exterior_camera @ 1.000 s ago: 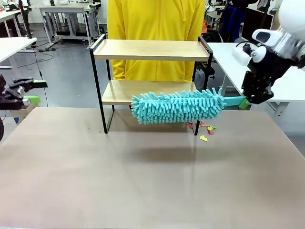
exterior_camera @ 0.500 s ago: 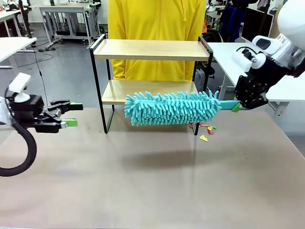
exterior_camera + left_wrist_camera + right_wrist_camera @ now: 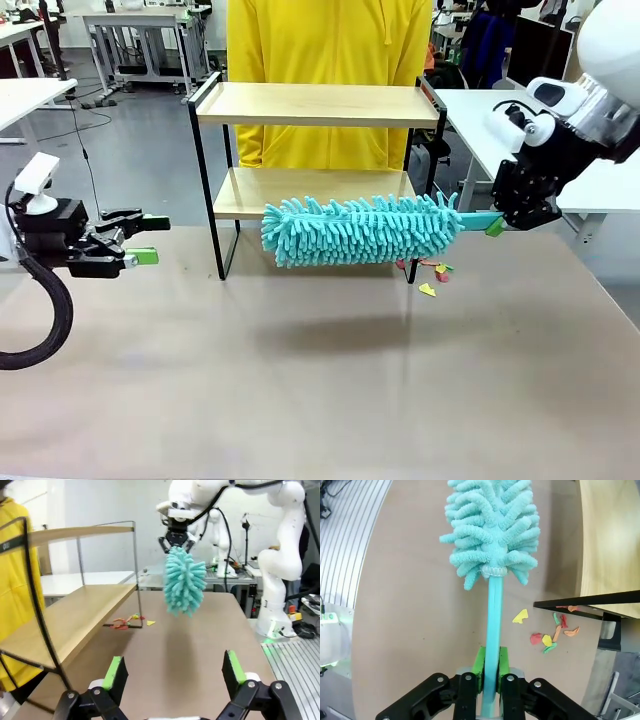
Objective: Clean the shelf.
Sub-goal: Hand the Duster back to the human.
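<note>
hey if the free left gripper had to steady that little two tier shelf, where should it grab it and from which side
Probably the near upright of the black end rail on the shelf, at the end facing the left gripper. That bar is thin enough for the open jaws, whereas the boards are broad. Come in level from the shelf's left end, away from the duster that the right gripper holds by its handle.

Our left gripper (image 3: 140,239) hangs low at the left, jaws wide apart and level. Our right gripper (image 3: 497,224) reaches in from the right, clamped tight, pointing down-left.
</note>
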Tool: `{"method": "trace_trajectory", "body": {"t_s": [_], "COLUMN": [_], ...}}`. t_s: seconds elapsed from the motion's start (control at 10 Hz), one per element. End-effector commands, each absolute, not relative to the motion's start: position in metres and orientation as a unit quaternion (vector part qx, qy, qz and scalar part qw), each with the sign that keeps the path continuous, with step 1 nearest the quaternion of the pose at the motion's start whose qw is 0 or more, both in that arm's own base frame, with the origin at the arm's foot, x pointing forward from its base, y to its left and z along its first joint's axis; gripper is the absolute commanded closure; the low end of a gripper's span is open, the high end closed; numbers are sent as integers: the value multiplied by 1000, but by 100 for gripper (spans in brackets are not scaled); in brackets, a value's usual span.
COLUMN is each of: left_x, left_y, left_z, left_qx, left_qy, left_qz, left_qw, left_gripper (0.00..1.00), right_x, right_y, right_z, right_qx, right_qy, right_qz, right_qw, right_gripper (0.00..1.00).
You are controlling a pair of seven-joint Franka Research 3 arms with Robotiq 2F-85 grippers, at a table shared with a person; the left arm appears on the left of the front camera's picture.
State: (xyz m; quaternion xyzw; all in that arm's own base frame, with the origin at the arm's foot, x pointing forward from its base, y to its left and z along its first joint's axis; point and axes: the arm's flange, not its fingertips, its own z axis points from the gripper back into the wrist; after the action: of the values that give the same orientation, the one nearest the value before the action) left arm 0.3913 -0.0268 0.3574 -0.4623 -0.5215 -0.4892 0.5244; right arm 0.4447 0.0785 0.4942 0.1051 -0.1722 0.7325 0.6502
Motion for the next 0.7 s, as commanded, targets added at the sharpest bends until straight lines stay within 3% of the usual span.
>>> {"method": "trace_trajectory", "body": {"t_s": [0.0,0.6], "left_x": [364,371], "left_y": [-74,-175], "left_z": [368,371], "left_qx": [-465,-438], "left_qy": [-533,-562], "left_qz": [-525,-502], "left_qw": [474,489], "left_gripper": [0,0], "right_x": [444,444], "right_y": [77,77], "right_z": [498,498], "right_qx": [108,108], "right_qy": [-181,-181], "right_qz": [732,732], "right_qw": [649,649], "right_gripper": [87,87]}}
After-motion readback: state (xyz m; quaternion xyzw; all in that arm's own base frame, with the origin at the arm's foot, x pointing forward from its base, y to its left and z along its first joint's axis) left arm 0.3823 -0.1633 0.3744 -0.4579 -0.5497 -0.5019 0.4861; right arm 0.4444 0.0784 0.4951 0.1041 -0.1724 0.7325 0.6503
